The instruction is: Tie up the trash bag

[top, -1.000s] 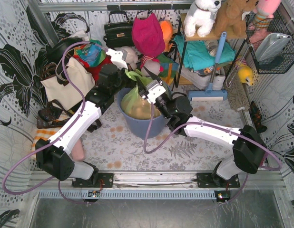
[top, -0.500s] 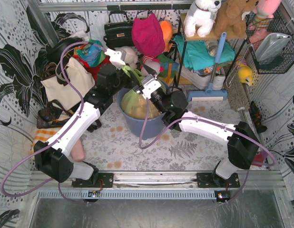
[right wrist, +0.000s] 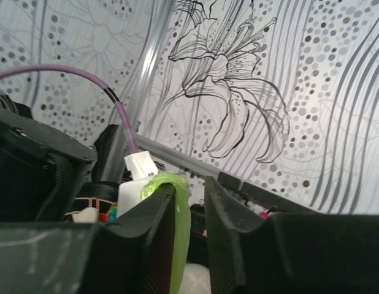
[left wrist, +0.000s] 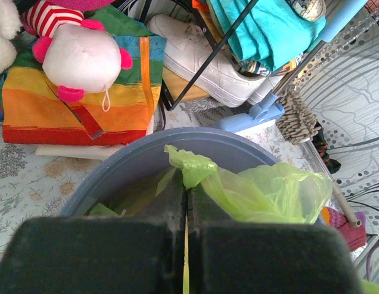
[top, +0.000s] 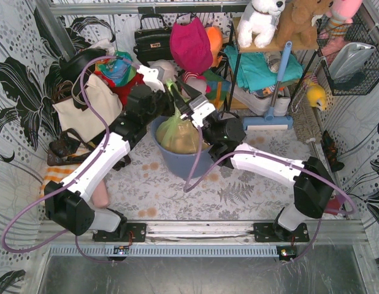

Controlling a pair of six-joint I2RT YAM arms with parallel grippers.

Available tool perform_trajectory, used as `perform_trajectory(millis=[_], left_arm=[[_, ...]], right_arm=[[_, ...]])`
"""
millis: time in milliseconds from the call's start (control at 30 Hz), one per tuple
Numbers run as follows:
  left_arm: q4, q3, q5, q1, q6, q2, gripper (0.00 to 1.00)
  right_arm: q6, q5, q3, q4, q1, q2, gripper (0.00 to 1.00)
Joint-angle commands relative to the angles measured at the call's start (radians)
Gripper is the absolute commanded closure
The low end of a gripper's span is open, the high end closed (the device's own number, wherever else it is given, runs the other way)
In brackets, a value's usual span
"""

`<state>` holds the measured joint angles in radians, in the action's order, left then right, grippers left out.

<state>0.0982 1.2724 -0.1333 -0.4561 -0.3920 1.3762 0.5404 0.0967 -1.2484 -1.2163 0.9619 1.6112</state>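
Bag [top: 177,131] sits in the bin [top: 177,164], its top now drawn into a taller peak than a second ago. The left hand [left wrist: 187,191] stays pinched shut on one green ear, and the right hand [right wrist: 192,187] has swung in beside it and narrowed around a second strip — a gap still shows at one finger, so it is not yet clamped. Once it closes, both ears should be held — I judge the knot can then begin.

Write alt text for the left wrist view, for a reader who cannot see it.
The left claw, its black fingers pressed shut, pinches a strip of the lime-green trash bag, which bunches up out of a round blue-grey bin. Behind are a rainbow-striped bag, a pink-and-white plush toy and a white shoe.
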Motion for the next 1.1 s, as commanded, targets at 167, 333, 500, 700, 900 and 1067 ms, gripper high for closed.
perform_trajectory(millis=[167,333,500,700,900,1067], left_arm=[[-0.054,-0.020,0.025,-0.006,0.009,-0.002,1.00],[-0.056,-0.017,0.049,-0.005,0.021,0.004,1.00],[-0.049,-0.002,0.110,-0.004,0.051,0.005,1.00],[-0.049,0.020,0.123,-0.004,0.059,0.018,1.00],[-0.029,0.057,0.153,-0.002,0.073,0.039,1.00],[0.003,0.121,0.186,0.001,0.083,0.076,1.00]], right_arm=[[-0.286,-0.096,0.196,0.027,0.007,-0.256,1.00],[-0.475,-0.081,0.231,0.390,0.007,-0.426,1.00],[-0.518,-0.106,0.179,0.830,0.006,-0.546,1.00],[-0.595,-0.240,0.114,1.187,0.007,-0.573,1.00],[-0.724,-0.460,0.194,1.274,0.007,-0.575,1.00],[-0.790,-0.634,0.219,1.226,0.006,-0.567,1.00]])
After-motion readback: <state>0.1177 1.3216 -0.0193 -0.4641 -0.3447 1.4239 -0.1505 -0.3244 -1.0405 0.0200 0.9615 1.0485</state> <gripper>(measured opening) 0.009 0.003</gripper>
